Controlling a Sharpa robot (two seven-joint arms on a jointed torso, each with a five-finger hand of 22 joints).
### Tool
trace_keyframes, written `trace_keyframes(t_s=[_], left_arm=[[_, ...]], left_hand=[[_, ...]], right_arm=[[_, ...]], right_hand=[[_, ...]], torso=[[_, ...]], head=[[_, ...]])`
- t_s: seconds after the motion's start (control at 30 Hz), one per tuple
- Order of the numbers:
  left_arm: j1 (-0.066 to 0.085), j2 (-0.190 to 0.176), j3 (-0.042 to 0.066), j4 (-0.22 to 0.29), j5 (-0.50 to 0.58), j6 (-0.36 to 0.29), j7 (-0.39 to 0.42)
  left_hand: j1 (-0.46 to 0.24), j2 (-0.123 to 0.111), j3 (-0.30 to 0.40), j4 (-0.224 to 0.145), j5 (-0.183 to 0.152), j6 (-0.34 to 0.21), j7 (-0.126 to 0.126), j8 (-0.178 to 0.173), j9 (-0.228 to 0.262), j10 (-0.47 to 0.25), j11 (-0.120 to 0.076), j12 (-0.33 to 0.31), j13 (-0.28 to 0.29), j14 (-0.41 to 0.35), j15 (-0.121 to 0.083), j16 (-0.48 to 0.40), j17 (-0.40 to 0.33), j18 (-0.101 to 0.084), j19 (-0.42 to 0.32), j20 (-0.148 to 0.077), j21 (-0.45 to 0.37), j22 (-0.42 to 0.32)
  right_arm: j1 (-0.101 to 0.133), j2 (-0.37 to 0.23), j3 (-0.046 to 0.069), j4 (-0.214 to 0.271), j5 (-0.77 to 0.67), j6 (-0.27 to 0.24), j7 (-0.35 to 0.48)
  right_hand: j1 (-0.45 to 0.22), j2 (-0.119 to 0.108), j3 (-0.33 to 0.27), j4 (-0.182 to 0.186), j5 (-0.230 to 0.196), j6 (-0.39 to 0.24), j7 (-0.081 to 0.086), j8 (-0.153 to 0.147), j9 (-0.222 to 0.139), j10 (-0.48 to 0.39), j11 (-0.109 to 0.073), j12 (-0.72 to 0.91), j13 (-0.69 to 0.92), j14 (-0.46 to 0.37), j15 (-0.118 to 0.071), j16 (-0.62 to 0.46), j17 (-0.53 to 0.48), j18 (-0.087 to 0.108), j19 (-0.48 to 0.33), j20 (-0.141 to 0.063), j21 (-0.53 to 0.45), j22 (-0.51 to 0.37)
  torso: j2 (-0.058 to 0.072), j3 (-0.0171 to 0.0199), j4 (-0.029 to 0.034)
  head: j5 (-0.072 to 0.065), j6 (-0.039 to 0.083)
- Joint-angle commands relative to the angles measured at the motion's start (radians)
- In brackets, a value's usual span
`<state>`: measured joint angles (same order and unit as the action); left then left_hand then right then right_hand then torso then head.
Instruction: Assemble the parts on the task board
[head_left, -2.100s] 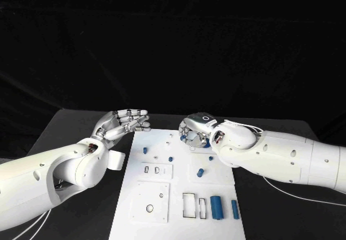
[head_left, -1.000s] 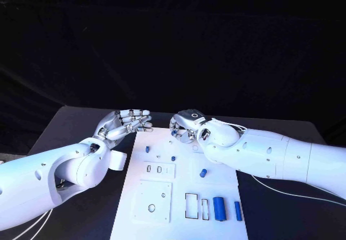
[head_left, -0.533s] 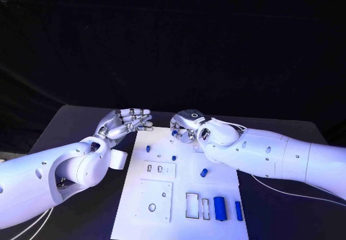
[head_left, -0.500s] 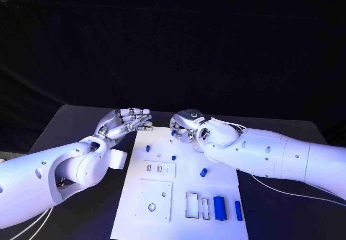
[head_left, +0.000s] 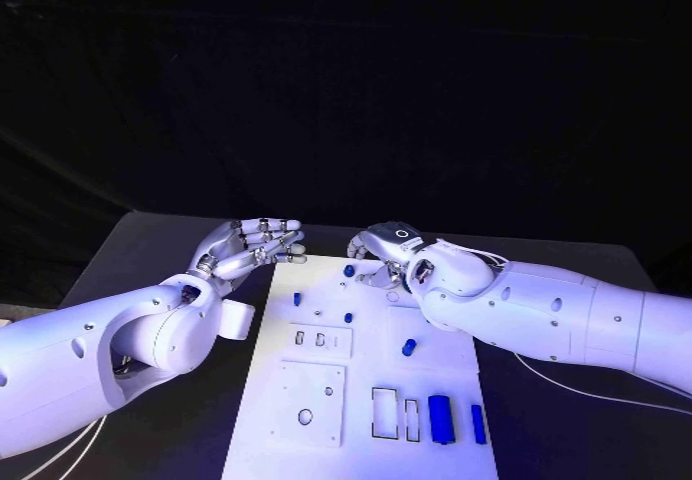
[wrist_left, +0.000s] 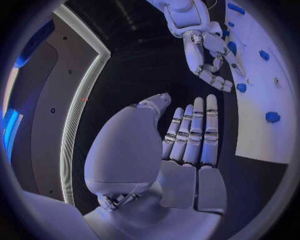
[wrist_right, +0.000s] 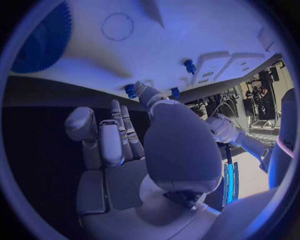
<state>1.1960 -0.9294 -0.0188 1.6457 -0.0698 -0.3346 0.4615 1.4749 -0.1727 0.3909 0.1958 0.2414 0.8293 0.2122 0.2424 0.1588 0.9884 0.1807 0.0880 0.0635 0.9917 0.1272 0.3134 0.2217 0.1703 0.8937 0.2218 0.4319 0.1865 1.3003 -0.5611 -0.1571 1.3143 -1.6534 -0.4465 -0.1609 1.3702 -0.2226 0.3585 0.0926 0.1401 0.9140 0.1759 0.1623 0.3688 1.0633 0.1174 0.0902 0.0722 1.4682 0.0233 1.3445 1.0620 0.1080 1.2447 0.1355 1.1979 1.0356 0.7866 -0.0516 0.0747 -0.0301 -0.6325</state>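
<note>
The white task board (head_left: 364, 365) lies lengthwise in the middle of the table. My right hand (head_left: 385, 256) hovers over its far end with fingers partly curled, holding nothing. Just clear of the fingertips stands a small blue peg (head_left: 349, 270), which also shows beside the thumb tip (wrist_right: 130, 91). A blue gear (wrist_right: 37, 45) lies on the board under this hand. My left hand (head_left: 254, 245) floats off the board's far left corner, its fingers (wrist_left: 195, 131) side by side and empty. More blue pegs (head_left: 297, 298) (head_left: 348, 316) (head_left: 408, 347) stand further along the board.
Two long blue pieces (head_left: 440, 418) (head_left: 476, 423) lie at the board's near right beside rectangular slots (head_left: 384, 412). Two raised white plates (head_left: 315, 340) (head_left: 306, 400) with holes sit on its left half. Bare black table (head_left: 577, 440) flanks the board.
My right hand has drawn a little to the right and toward me, so the far blue peg now shows at its fingertips. The left hand has stayed still.
</note>
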Motion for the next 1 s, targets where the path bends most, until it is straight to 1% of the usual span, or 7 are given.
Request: trace_keyframes(t_s=[0.03,0.3,0.47,0.6,0.63,0.73,1.0], left_arm=[[0.002,0.000,0.001,-0.001,0.003,0.017,0.004],[0.001,0.001,0.001,-0.012,0.003,0.020,0.005],[0.001,0.001,0.000,-0.020,0.004,0.021,0.005],[0.001,0.004,0.000,-0.024,0.004,0.023,0.005],[0.001,0.005,0.000,-0.025,0.004,0.024,0.005],[0.001,0.007,0.000,-0.027,0.004,0.026,0.005],[0.001,0.010,0.000,-0.030,0.004,0.028,0.004]], left_hand=[[-0.008,0.004,0.005,0.001,-0.005,-0.002,0.030,-0.005,-0.001,0.001,0.006,-0.006,0.001,0.001,0.005,-0.003,0.001,0.009,-0.005,0.003,0.005,-0.001],[-0.008,0.004,0.006,0.000,-0.005,-0.002,0.030,-0.006,-0.002,0.000,0.006,-0.007,0.001,0.000,0.005,-0.004,0.001,0.009,-0.006,0.004,0.005,-0.001],[-0.008,0.004,0.006,0.000,-0.005,-0.002,0.030,-0.006,-0.002,0.000,0.006,-0.007,0.001,0.000,0.005,-0.004,0.001,0.009,-0.006,0.004,0.005,-0.001],[-0.008,0.004,0.006,0.000,-0.005,-0.002,0.030,-0.006,-0.002,0.000,0.006,-0.007,0.001,0.000,0.005,-0.004,0.001,0.009,-0.006,0.004,0.005,-0.001],[-0.008,0.004,0.006,0.000,-0.005,-0.002,0.030,-0.006,-0.002,0.000,0.006,-0.007,0.001,0.000,0.005,-0.004,0.001,0.009,-0.006,0.004,0.005,-0.001],[-0.008,0.004,0.006,0.000,-0.005,-0.002,0.030,-0.006,-0.002,0.000,0.006,-0.007,0.001,0.000,0.005,-0.004,0.001,0.009,-0.006,0.004,0.005,-0.001],[-0.008,0.005,0.007,-0.001,-0.005,-0.002,0.029,-0.007,-0.002,0.001,0.006,-0.008,0.001,0.000,0.005,-0.005,0.002,0.010,-0.006,0.004,0.005,-0.001]], right_arm=[[0.002,-0.035,0.000,0.037,-0.005,-0.016,-0.015],[0.011,-0.219,0.005,0.198,0.124,-0.007,-0.033],[0.014,-0.288,0.006,0.235,0.259,0.032,-0.041],[0.015,-0.313,0.006,0.230,0.331,0.074,-0.048],[0.016,-0.316,0.006,0.227,0.342,0.083,-0.049],[0.016,-0.318,0.006,0.216,0.362,0.101,-0.052],[0.015,-0.292,0.006,0.174,0.381,0.133,-0.061]], right_hand=[[0.015,-0.001,0.000,0.004,0.018,0.020,0.001,0.000,0.000,0.019,-0.004,0.010,0.000,0.004,0.006,0.005,0.004,0.007,0.012,-0.002,0.004,0.008],[0.010,-0.037,0.080,0.060,0.033,0.078,-0.017,-0.004,-0.005,0.183,-0.036,0.065,0.014,0.026,-0.018,0.052,0.074,-0.014,0.077,-0.023,0.076,0.116],[-0.003,-0.069,0.035,0.068,0.069,0.043,-0.034,-0.021,-0.008,0.308,-0.064,0.144,0.074,0.034,-0.041,0.074,0.113,-0.022,0.101,-0.041,0.106,0.160],[0.026,-0.053,-0.117,0.082,0.109,0.004,-0.045,-0.015,0.006,0.317,-0.078,0.365,0.297,0.048,-0.054,0.109,0.179,-0.034,0.132,-0.057,0.144,0.217],[0.092,-0.010,-0.217,0.115,0.124,-0.021,-0.055,0.006,0.023,0.226,-0.077,0.689,0.642,0.051,-0.046,0.129,0.211,-0.041,0.137,-0.044,0.153,0.234],[0.116,0.003,-0.303,0.196,0.122,-0.048,-0.030,0.034,0.038,0.285,-0.061,1.062,1.037,0.067,-0.034,0.168,0.307,-0.043,0.157,-0.041,0.176,0.273],[0.110,0.021,-0.335,0.198,0.129,-0.063,-0.021,0.057,0.047,0.366,-0.049,1.268,1.259,0.078,-0.026,0.193,0.379,-0.050,0.178,-0.032,0.200,0.311]], torso=[[-0.003,0.0021,-0.0071],[-0.011,0.0054,-0.0165],[-0.014,0.0095,-0.0251],[-0.015,0.0114,-0.0269],[-0.015,0.0118,-0.0267],[-0.013,0.0139,-0.0260],[-0.013,0.0100,-0.0247]], head=[[0.010,0.006],[-0.005,0.005],[-0.007,0.003],[-0.010,0.002],[-0.010,0.001],[-0.009,0.002],[-0.009,-0.002]])
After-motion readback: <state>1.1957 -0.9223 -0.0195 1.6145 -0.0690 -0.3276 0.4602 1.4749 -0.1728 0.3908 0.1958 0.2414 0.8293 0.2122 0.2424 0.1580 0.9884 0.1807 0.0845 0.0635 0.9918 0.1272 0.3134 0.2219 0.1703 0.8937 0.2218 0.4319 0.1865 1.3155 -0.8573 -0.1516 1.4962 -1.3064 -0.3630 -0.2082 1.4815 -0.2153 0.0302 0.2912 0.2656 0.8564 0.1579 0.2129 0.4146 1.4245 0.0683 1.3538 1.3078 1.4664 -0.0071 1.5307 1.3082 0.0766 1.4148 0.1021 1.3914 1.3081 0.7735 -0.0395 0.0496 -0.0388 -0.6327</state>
